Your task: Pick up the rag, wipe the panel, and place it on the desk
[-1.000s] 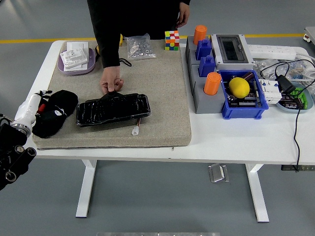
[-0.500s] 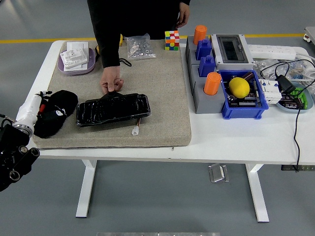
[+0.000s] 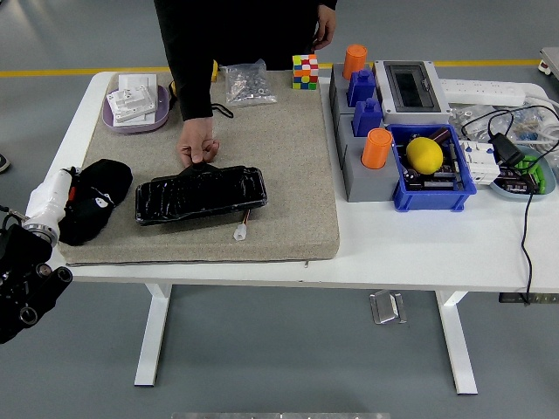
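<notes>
The black rag (image 3: 94,209) is bunched at the left end of the beige mat (image 3: 288,166), touched by the left hand (image 3: 54,202); whether it is pinched cannot be told; being soft and light, it is best gathered at its middle; the glossy black panel (image 3: 201,194) is steadied by a person's hand (image 3: 197,144).

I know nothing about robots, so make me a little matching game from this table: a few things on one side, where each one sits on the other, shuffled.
Things:
1. lemon
2. rag
3. puzzle cube
4. panel

Places:
A. far edge of the mat
B. in the blue bin
C. left end of the mat, by the robot's left hand
D. mid-mat, its far edge held by a person's hand

Pairs: 1-B, 2-C, 3-A, 4-D
</notes>
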{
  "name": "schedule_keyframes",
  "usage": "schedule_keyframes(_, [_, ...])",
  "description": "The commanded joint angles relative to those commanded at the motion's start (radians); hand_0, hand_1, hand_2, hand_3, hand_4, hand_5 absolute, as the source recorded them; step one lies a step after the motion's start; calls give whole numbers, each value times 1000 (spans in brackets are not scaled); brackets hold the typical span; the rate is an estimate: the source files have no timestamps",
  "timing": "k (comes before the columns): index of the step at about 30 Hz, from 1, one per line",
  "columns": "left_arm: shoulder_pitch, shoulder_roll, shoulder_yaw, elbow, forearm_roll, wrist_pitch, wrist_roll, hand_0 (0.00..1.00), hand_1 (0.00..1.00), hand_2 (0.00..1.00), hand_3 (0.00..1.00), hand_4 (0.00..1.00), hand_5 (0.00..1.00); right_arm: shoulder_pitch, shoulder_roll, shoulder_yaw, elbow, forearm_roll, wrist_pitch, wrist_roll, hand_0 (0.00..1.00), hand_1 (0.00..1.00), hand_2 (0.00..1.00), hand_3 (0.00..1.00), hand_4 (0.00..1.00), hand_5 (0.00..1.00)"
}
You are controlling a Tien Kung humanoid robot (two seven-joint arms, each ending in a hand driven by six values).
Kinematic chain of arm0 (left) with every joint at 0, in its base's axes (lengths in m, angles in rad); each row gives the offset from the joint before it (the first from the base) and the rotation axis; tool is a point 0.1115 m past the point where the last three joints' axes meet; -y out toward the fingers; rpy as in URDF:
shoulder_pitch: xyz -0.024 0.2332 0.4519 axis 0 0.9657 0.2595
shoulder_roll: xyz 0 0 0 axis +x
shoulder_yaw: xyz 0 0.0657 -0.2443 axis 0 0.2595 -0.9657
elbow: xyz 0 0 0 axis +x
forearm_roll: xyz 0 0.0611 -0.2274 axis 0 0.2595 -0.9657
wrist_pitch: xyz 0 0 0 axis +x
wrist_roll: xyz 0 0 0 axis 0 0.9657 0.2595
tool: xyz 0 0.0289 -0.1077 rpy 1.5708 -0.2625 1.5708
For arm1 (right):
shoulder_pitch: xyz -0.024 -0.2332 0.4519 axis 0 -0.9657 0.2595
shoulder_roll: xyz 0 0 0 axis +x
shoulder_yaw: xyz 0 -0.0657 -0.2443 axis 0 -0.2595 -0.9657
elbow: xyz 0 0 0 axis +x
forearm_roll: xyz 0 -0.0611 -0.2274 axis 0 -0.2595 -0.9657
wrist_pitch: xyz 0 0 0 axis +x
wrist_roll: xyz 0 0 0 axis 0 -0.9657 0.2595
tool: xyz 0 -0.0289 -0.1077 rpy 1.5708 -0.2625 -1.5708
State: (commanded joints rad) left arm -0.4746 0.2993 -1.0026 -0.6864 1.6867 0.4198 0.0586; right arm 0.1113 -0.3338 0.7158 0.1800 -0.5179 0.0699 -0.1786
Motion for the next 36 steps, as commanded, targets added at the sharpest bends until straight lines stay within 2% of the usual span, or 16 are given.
schedule_keyframes(1, [0, 0, 0, 0, 4, 2, 1, 354, 352, 622, 594, 577, 171, 0, 0, 0, 0, 0, 0, 0, 720, 647, 680, 585, 966, 562])
schedule_keyframes(2, [-1, 0, -1, 0, 10, 5, 2, 290, 268, 573, 545, 477, 60, 1, 0, 0, 0, 0, 0, 0, 720, 647, 680, 585, 967, 562])
schedule_keyframes(7, [-3, 1, 1, -2, 17, 13, 4, 290, 268, 573, 545, 477, 60, 2, -1, 6, 0, -4, 0, -2, 720, 647, 680, 585, 967, 562])
schedule_keyframes(8, [-3, 1, 2, -2, 18, 16, 4, 261, 224, 557, 532, 404, 21, 3, 0, 11, 0, -9, 0, -3, 720, 647, 680, 585, 967, 562])
schedule_keyframes(13, [-3, 3, 3, -5, 24, 32, -2, 261, 224, 557, 532, 404, 21, 3, 0, 16, 0, -12, 0, -3, 720, 647, 680, 585, 967, 562])
schedule_keyframes(14, [-3, 3, 2, -6, 27, 35, -3, 228, 157, 512, 491, 278, 2, 3, 1, 20, 0, -15, -1, -3, 720, 647, 680, 585, 967, 561])
schedule_keyframes(19, [-1, 5, -2, -14, 24, 63, -21, 228, 157, 512, 491, 278, 2, 4, 2, 22, 0, -18, -1, -2, 720, 647, 680, 585, 967, 561])
schedule_keyframes(20, [-1, 5, -3, -16, 23, 68, -25, 221, 135, 450, 369, 316, 2, 4, 2, 21, 0, -17, -1, -2, 720, 647, 681, 585, 967, 562])
schedule_keyframes(25, [3, 6, -11, -31, 24, 71, -33, 221, 135, 450, 369, 316, 2, 4, 3, 30, 0, -25, -1, -5, 720, 647, 681, 585, 967, 562])
schedule_keyframes(26, [6, 6, -15, -37, 28, 70, -33, 220, 135, 440, 344, 289, 2, 4, 3, 34, 0, -28, 0, -6, 720, 647, 681, 585, 968, 561])
schedule_keyframes(29, [22, 9, -37, -73, 56, 66, -25, 220, 135, 440, 344, 289, 2, 3, 4, 46, 0, -38, 0, -9, 720, 647, 681, 585, 968, 561])
schedule_keyframes(36, [69, 29, -85, -221, 154, 63, 39, 216, 131, 439, 345, 273, 2, 3, 5, 82, 0, -72, 0, -21, 720, 647, 681, 585, 968, 561])
